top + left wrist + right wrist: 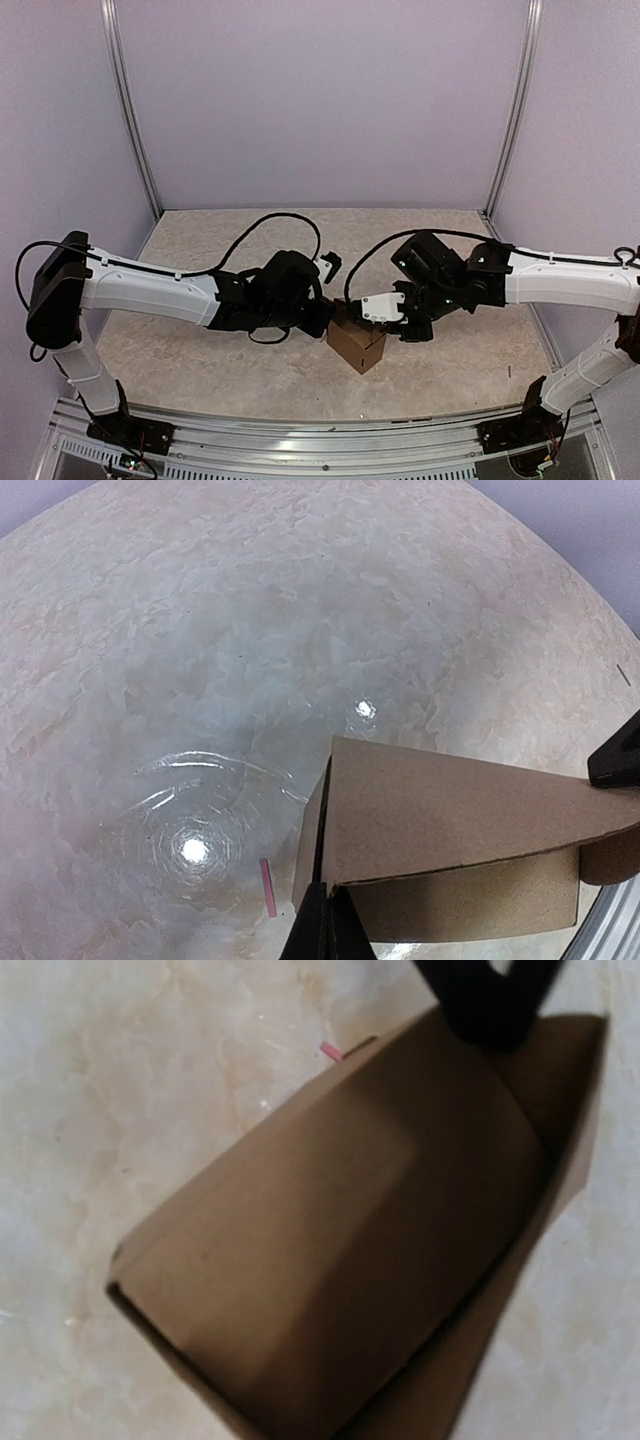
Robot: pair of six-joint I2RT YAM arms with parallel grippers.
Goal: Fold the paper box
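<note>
Paper box: you have it standing on the table, front middle, between your two arms. It is folded up into a small box, with one wide panel sloping across the top.

Inside of the box: seen in the right wrist view, bare cardboard with nothing in it.

Your left gripper: fingers pressed together, pinching the upright edge of a box wall.

Your right gripper: at the box's upper corner on its own side, with one dark finger touching the panel. Whether it grips cannot be told.

A small pink strip lies on the table just beside the box.
</note>
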